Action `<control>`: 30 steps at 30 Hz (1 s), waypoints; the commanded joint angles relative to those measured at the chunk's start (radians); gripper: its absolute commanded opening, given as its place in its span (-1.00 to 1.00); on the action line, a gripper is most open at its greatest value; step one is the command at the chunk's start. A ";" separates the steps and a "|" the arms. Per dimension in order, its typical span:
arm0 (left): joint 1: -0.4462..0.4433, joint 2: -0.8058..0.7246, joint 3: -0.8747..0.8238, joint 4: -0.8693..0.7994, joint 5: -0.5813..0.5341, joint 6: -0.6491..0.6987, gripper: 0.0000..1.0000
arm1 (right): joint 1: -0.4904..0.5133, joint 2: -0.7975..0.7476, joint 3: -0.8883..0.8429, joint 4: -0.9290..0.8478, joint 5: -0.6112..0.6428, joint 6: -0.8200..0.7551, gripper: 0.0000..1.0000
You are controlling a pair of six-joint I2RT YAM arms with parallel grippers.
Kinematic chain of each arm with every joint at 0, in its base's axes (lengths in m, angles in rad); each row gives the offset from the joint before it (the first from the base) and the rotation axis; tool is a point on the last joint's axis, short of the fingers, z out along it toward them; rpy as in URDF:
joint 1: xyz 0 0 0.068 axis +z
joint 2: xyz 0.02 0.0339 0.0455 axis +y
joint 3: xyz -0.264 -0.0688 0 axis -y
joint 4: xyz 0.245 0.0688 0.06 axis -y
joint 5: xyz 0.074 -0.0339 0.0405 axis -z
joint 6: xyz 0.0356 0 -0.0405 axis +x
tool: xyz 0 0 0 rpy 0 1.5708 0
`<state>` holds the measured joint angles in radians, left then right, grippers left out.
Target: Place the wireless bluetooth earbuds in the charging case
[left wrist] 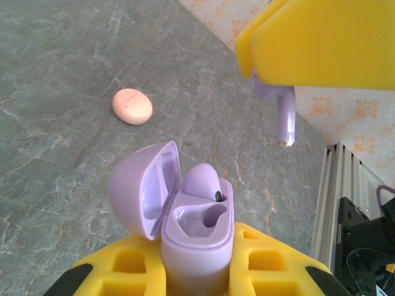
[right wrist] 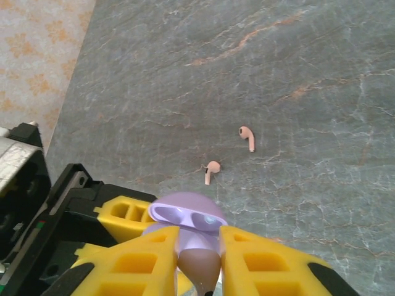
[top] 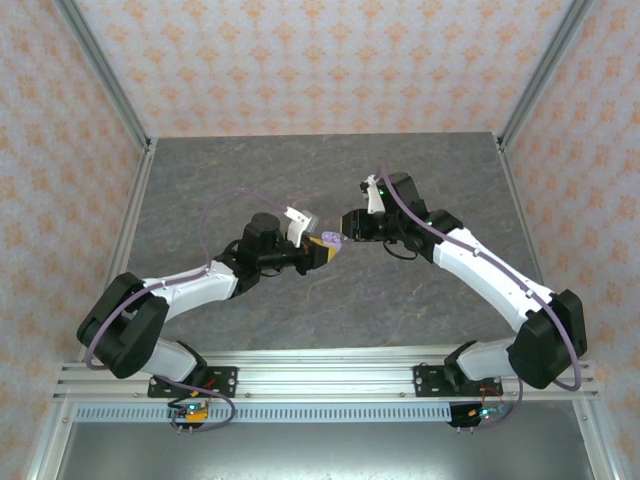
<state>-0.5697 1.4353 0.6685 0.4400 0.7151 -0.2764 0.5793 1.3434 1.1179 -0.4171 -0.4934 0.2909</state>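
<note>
Lilac earbud (left wrist: 286, 117) between right fingers (left wrist: 321, 43), open case (left wrist: 197, 240) between left fingers (left wrist: 268, 265)

**Two arms meet over the table's middle**

The left gripper (top: 322, 252) and right gripper (top: 346, 230) face each other tip to tip above the grey table (top: 230, 180), midway between its side edges. The left's yellow fingers (top: 318, 257) clasp a small lilac charging case (top: 329, 239).
</note>
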 commanded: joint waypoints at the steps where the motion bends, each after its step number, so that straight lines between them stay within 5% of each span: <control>1: -0.009 -0.022 0.003 0.060 0.019 0.034 -0.89 | 0.018 -0.020 0.047 0.023 0.030 -0.029 -0.54; 30: -0.044 0.034 0.089 0.017 0.029 -0.027 -0.89 | 0.040 -0.012 0.020 0.037 0.046 -0.032 -0.53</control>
<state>-0.6025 1.4624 0.7216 0.4389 0.7330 -0.2871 0.6128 1.3434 1.1343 -0.4091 -0.4751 0.2756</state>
